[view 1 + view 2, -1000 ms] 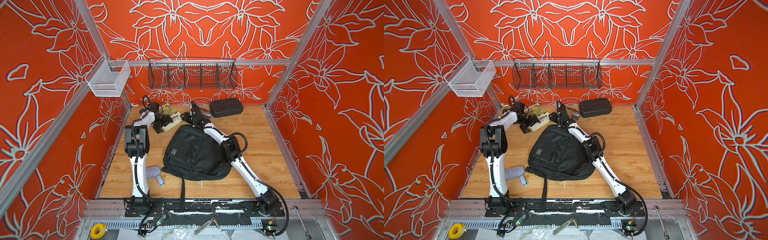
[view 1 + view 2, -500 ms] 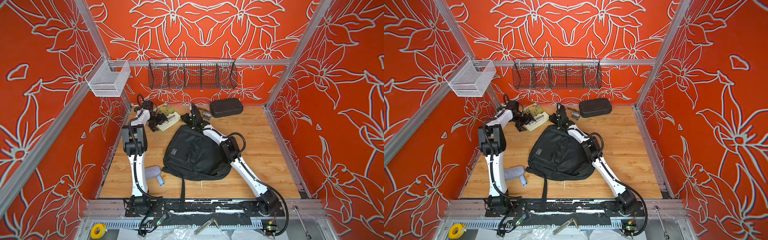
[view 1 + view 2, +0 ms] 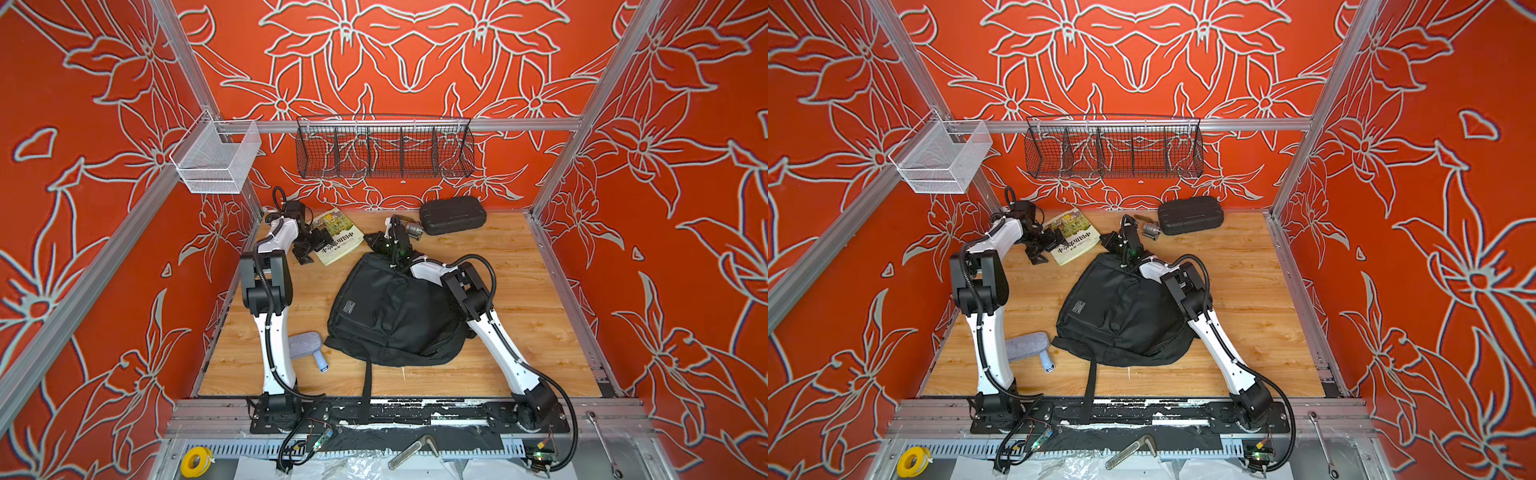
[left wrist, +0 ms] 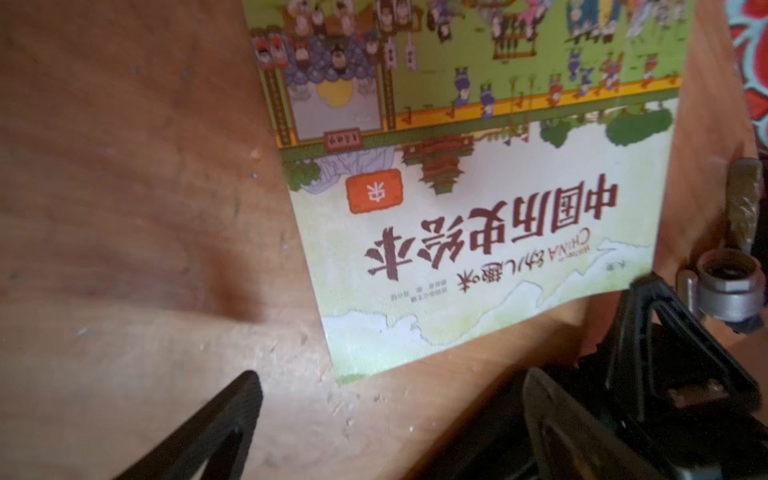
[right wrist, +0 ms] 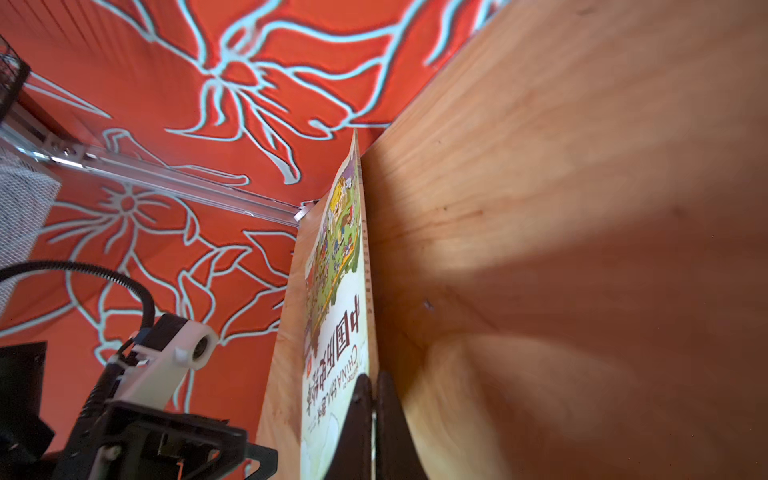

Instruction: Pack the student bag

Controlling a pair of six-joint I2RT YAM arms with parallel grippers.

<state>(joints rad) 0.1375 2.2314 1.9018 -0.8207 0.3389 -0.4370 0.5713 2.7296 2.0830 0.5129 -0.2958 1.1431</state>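
Two arms work at the far end of the wooden bench (image 3: 519,266), both near a picture book (image 3: 338,237) that lies flat by the back wall. The left claw (image 3: 309,249) sits low at the book's left edge with its jaws spread wide and nothing between them; in the left wrist view one black finger (image 4: 232,411) shows over bare wood beside the cover (image 4: 478,232).

The right claw (image 5: 373,399) is nearly closed — its two dark fingertips sit on either side of the book's near edge in the right wrist view. Whether that edge is pinched between them or merely touched, I cannot tell. In both top views this claw (image 3: 1111,241) reaches past the top of the bag toward the book's right corner.

The student bag (image 3: 390,316) lies flat mid-bench, front side up, label patch (image 3: 348,308) visible, one long strap (image 3: 366,386) trailing over the front edge. The right arm's forearm crosses above its upper right side.

Other items: a black hard case (image 3: 452,215) by the back wall, a small metal fitting (image 3: 413,230) just left of it, and a grey pouch (image 3: 305,344) with a pale blue tube (image 3: 321,362) near the left arm's base — all apart from the bag.
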